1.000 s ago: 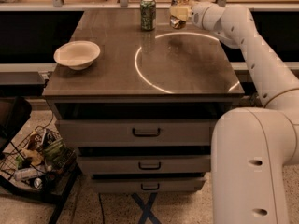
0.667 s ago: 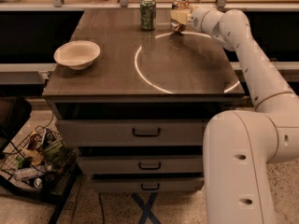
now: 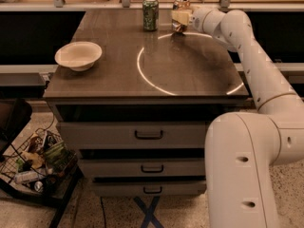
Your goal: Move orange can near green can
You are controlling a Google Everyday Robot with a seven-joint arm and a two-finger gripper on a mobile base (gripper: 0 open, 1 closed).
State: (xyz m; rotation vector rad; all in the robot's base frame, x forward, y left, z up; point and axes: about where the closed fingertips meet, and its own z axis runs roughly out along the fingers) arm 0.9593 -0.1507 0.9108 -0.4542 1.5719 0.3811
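Observation:
The green can (image 3: 150,13) stands upright near the far edge of the table, with a green and white speckled label and a silver top. The orange can (image 3: 180,14) stands just to its right, with a gap between the two. My gripper (image 3: 181,17) is at the far end of my white arm, around the orange can, starting to open. The gripper hides the can's middle; its silver top and its base show.
A white bowl (image 3: 78,55) sits at the table's left side. A bright ring of light (image 3: 190,63) lies on the dark tabletop (image 3: 114,75). Drawers (image 3: 148,134) are below the table. A wire basket of litter (image 3: 35,163) stands on the floor at the left.
My arm has lowered the orange can to the table near the far edge, close to the green can. The green can and the bowl have not moved.

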